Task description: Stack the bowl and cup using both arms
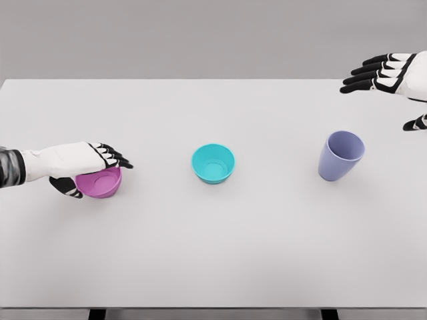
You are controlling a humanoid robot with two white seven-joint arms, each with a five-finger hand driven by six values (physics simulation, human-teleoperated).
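I am counting three vessels sitting on the white table (213,267): two bowls and one cup, all upright and, as far as I can see, holding nothing. The left hand (77,163) is lying over the magenta bowl (100,185) at left, fingers across its rim and thumb below, not yet grasping it. The teal bowl (213,163) is sitting at centre, untouched. The lavender cup (341,155) is standing at right, well apart from the right hand (387,73), which is hovering with fingers spread, gripping nothing.
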